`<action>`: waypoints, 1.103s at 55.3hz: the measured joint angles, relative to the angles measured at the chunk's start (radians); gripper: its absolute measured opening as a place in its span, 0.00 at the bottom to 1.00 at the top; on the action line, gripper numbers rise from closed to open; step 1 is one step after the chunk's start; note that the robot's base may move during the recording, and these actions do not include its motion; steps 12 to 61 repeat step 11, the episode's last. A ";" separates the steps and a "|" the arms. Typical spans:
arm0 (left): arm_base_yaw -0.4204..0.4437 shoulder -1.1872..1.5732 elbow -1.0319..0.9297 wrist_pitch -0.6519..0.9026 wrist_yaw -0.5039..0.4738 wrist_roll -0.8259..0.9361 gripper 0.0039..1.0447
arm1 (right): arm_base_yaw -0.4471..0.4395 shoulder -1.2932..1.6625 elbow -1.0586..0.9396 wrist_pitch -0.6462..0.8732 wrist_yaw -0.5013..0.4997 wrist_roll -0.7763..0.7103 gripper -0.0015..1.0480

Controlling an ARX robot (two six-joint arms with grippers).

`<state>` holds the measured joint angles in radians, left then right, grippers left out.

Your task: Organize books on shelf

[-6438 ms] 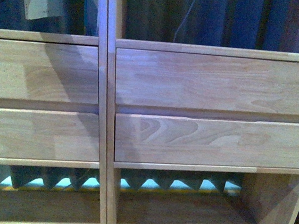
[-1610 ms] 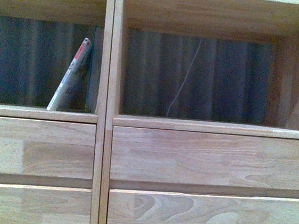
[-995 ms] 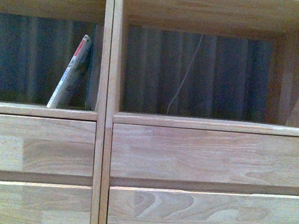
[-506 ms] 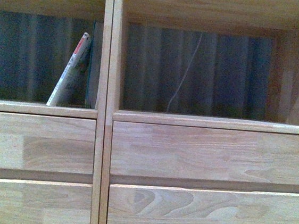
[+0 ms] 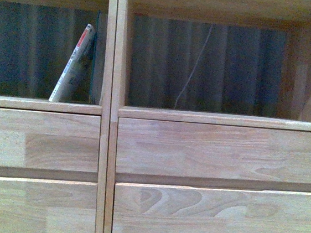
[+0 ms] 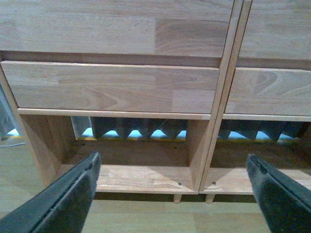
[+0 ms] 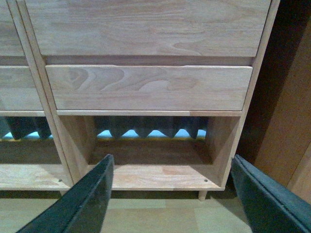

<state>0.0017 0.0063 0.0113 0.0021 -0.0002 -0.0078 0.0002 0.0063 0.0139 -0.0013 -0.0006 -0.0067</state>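
A thin whitish book (image 5: 72, 68) with a red mark at its top leans against the right wall of the left upper cubby of the light-wood shelf (image 5: 107, 145). It stands tilted, alone in that cubby. Neither arm shows in the front view. My left gripper (image 6: 172, 187) is open and empty, facing the shelf's left bottom cubby (image 6: 136, 160). My right gripper (image 7: 172, 187) is open and empty too, in front of the right bottom cubby (image 7: 155, 160). Both hover low above the floor.
Drawer fronts (image 5: 218, 154) span the middle of the shelf. The right upper cubby (image 5: 205, 66) holds nothing, with a dark curtain and a thin cord behind. A darker brown cabinet (image 7: 291, 116) stands right of the shelf. Short peg legs (image 6: 177, 198) rest on a pale wood floor.
The front view has shifted so the shelf sits slightly higher in frame than half a second ago; much earlier it showed the drawers and bottom cubbies. The book has not moved.
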 joint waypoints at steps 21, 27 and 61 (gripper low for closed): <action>0.000 0.000 0.000 0.000 0.000 0.001 0.93 | 0.000 0.000 0.000 0.000 0.000 0.001 0.93; 0.000 0.000 0.000 0.000 0.000 0.001 0.93 | 0.000 0.000 0.000 0.000 0.000 0.001 0.93; 0.000 0.000 0.000 0.000 0.000 0.001 0.93 | 0.000 0.000 0.000 0.000 0.000 0.001 0.93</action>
